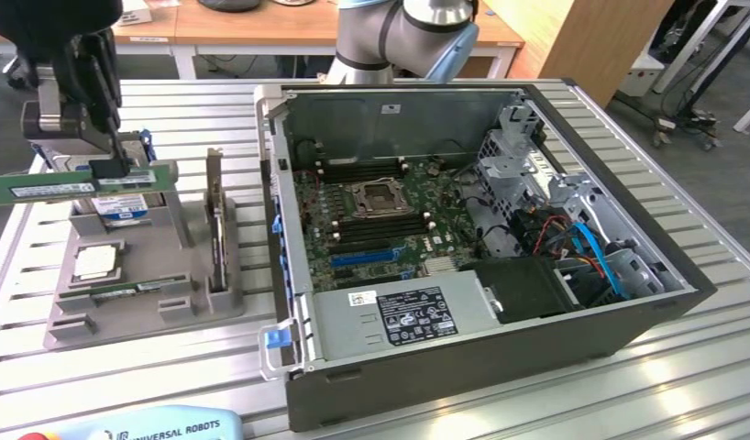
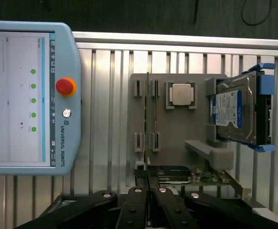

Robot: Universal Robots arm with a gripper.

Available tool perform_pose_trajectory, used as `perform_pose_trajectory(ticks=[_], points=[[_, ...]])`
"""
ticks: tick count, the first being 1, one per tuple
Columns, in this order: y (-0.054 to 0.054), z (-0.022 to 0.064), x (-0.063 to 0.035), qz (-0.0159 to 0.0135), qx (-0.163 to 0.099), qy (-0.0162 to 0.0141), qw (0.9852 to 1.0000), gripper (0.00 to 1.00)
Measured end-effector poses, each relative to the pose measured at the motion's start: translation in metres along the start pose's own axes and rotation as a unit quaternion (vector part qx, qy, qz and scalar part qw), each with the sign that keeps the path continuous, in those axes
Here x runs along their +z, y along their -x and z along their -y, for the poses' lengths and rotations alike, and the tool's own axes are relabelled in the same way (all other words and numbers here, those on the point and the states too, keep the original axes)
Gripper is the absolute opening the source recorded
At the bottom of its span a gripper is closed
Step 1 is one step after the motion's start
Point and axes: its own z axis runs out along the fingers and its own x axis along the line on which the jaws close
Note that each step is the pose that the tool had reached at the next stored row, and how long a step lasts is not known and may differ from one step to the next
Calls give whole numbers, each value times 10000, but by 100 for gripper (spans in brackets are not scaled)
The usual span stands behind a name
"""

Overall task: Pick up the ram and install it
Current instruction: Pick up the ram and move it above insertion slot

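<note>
Hanging at the exterior view's left, the gripper (image 1: 108,172) points straight down from a dark wrist. Its fingers are pinched narrowly on the top edge of the ram (image 1: 57,186). The ram is carried lengthwise and nearly level, white label towards the camera. It is in the air over the grey fixture (image 1: 137,321) and well apart from the computer case (image 1: 534,357).

Beneath the ram, the fixture holds the blue-labelled hard drive (image 1: 121,205) and, nearer the camera, the square processor (image 1: 96,262). A thin card (image 1: 214,215) stands on edge along the fixture's right side. At the bottom edge lies the teach pendant (image 1: 155,427).

Further right, the open computer case lies on its side on the slatted table (image 1: 668,394). Inside it are the motherboard (image 1: 393,234) with its processor socket (image 1: 378,198), a labelled power supply (image 1: 406,316) at the front, and blue cables (image 1: 595,261) towards the right. Behind the case stands the arm's base (image 1: 406,32). From there the arm reaches out of frame, and its wrist comes down at the far left.

From the wrist, the black fingers (image 2: 136,205) meet at the middle. Past them lie the pendant, fixture, processor and hard drive.
</note>
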Motion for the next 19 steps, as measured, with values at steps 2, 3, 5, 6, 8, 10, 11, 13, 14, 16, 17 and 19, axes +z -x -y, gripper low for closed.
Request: perform_pose_trajectory(ticks=[2,3,5,6,8,10,11,13,14,16,17,19], points=[[0,38,-2,0,-1,0,10000,11],[0,58,-3,0,0,0,10000,11],[0,100,-5,0,-1,0,10000,11],[-1,119,-5,1,-1,0,10000,11],[-1,157,-8,0,-1,0,10000,11],[-1,195,-10,0,-1,0,10000,11],[-1,214,-11,0,-1,0,10000,11],[-1,260,-13,0,0,0,10000,11],[-1,284,-14,1,0,-1,10000,11],[-1,334,-17,1,0,0,10000,11],[-1,358,-19,0,0,0,10000,11],[-1,407,-21,0,-1,0,10000,11]])
